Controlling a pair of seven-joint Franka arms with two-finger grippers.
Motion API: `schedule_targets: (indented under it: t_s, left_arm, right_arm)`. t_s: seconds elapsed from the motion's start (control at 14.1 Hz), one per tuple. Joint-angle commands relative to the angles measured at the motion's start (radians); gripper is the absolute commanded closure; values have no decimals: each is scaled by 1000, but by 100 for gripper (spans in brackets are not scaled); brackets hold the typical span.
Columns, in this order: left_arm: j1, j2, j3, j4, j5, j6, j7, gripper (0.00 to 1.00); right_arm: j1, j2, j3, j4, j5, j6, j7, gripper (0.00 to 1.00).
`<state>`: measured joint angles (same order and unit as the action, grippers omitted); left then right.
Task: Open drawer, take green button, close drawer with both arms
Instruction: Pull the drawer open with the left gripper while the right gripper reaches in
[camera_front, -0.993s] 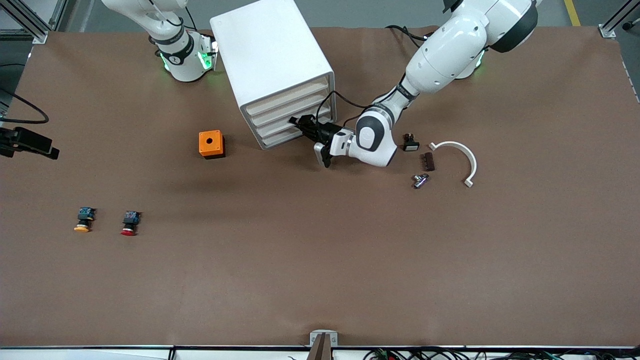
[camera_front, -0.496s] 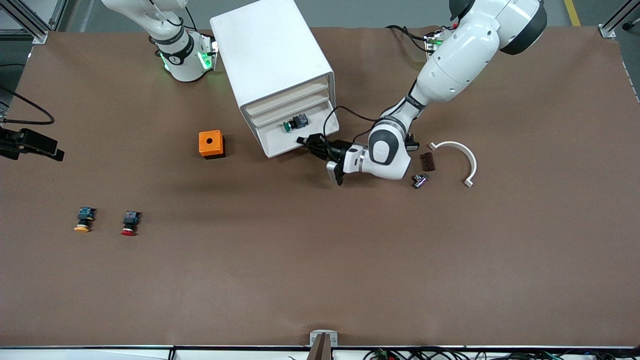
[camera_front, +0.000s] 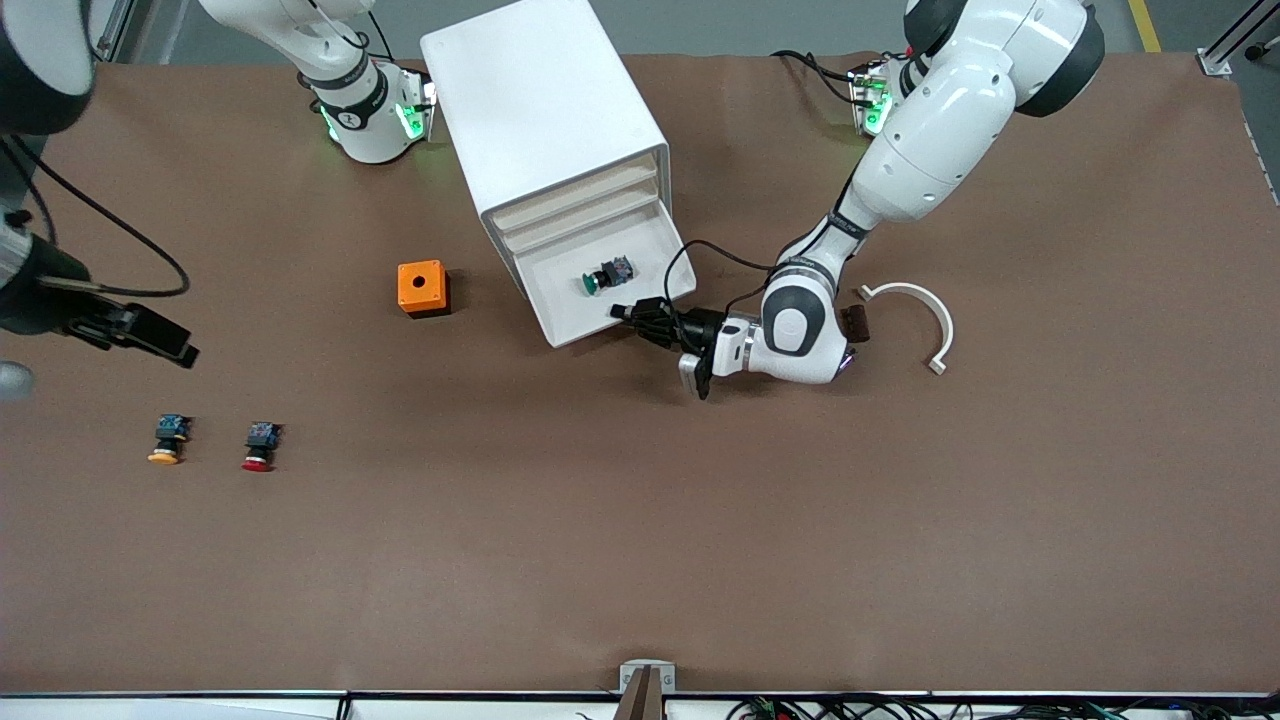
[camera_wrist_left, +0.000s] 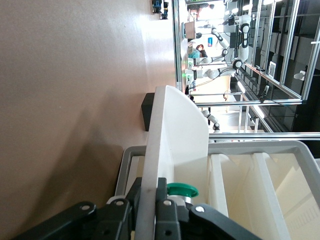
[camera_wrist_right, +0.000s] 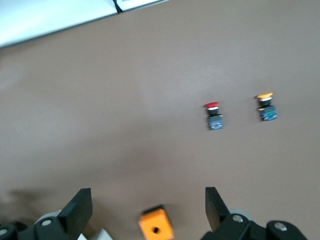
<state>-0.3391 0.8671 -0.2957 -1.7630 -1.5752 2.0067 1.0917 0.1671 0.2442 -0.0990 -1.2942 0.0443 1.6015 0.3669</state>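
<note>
The white cabinet (camera_front: 540, 110) stands at the back of the table. Its lowest drawer (camera_front: 572, 305) is pulled out, and the green-capped button (camera_front: 604, 277) lies in it on its side. My left gripper (camera_front: 640, 318) is shut on the drawer's front slat near its middle. In the left wrist view the gripper (camera_wrist_left: 149, 184) pinches the slat (camera_wrist_left: 175, 135), with the button's green cap (camera_wrist_left: 182, 189) just inside. My right gripper (camera_front: 150, 338) hangs in the air over the right arm's end of the table. Its fingers (camera_wrist_right: 80, 202) are wide open and empty.
An orange box (camera_front: 423, 288) with a hole on top sits beside the cabinet. A red-capped button (camera_front: 260, 445) and a yellow-capped button (camera_front: 167, 438) lie nearer the front camera at the right arm's end. A white curved piece (camera_front: 925, 315) and a small dark part (camera_front: 857, 322) lie by the left arm.
My left gripper has pulled the lowest drawer out toward the front camera, and the green button has come into view. My right arm has swung in over its end of the table.
</note>
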Motion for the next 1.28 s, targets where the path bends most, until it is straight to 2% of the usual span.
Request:
schedule_targets:
  t_s: [0.0, 0.14, 0.21, 0.28, 0.5, 0.71, 0.85, 1.06, 1.21]
  left_arm:
    - [11, 29, 7, 31, 3, 15, -19, 100]
    - [12, 21, 16, 34, 3, 15, -30, 100]
    - [11, 18, 23, 37, 3, 15, -58, 38]
    - [12, 18, 27, 43, 7, 15, -88, 0]
    - [14, 12, 46, 65, 67, 15, -197, 0]
    - [26, -6, 73, 98, 193, 15, -358, 0]
    - [60, -19, 96, 140, 365, 12, -494, 0]
    - [127, -63, 95, 210, 715, -17, -691, 0]
    - [152, -72, 96, 285, 887, -78, -830, 0]
  right_arm:
    - [44, 26, -5, 12, 9, 12, 79, 0]
    - [83, 33, -5, 10, 6, 12, 89, 0]
    - [95, 37, -5, 10, 0, 14, 122, 0]
    - [107, 40, -5, 12, 0, 14, 177, 0]
    - [201, 44, -7, 6, -10, 0, 332, 0]
    - [267, 60, -5, -7, -11, 5, 568, 0]
    - [302, 60, -5, -14, -4, 5, 656, 0]
    - [368, 72, -4, -37, 15, 14, 762, 0]
    - [394, 101, -4, -42, 75, 17, 855, 0]
